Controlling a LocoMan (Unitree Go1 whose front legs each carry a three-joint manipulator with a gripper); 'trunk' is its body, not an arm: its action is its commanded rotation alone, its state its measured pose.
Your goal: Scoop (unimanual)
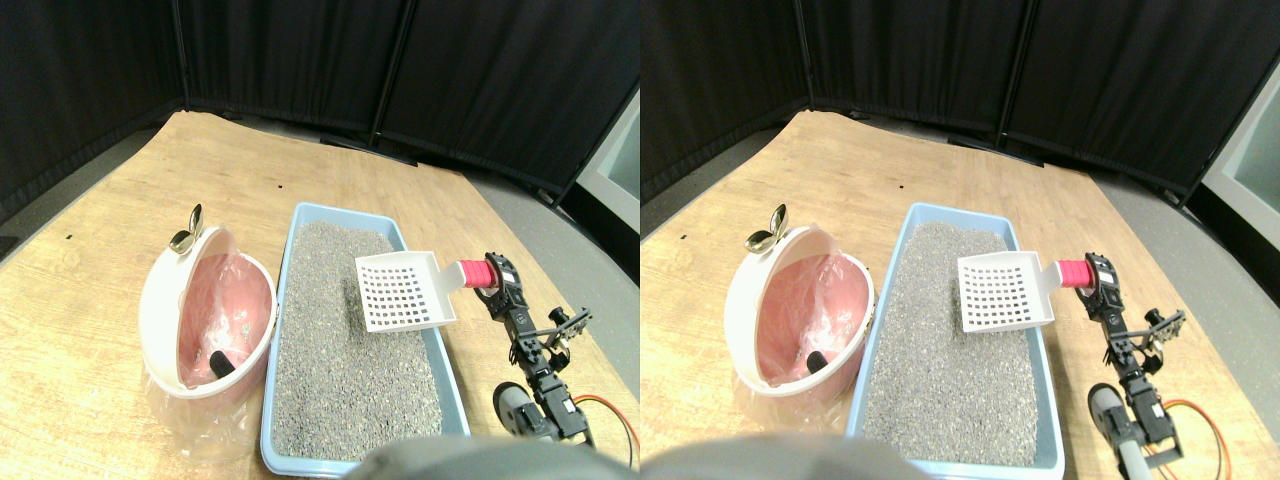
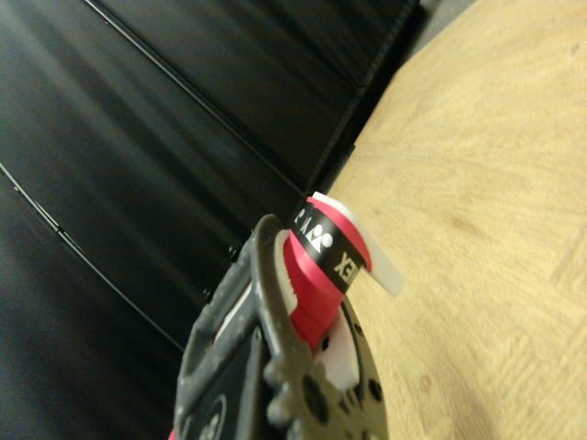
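Observation:
A white slotted scoop (image 1: 400, 292) hangs above the grey litter (image 1: 340, 350) near the right side of the blue tray (image 1: 456, 392). Nothing shows in its bowl, and its shadow falls on the litter beside it. My right gripper (image 1: 492, 284) is shut on the scoop's red wrapped handle (image 1: 476, 272), just outside the tray's right rim. In the wrist view the same red handle (image 2: 321, 275) sits clamped against the dark jaw frame. A white bin with a pink liner (image 1: 160, 310) stands to the left of the tray, with a small dark lump (image 1: 218, 362) inside it.
The tray and bin rest on a wooden floor board (image 1: 120, 200). Black curtain panels (image 1: 300, 50) close off the back. A gold-coloured knob (image 1: 188, 232) sticks up at the bin's far rim. My arm's links and an orange cable (image 1: 610, 420) lie right of the tray.

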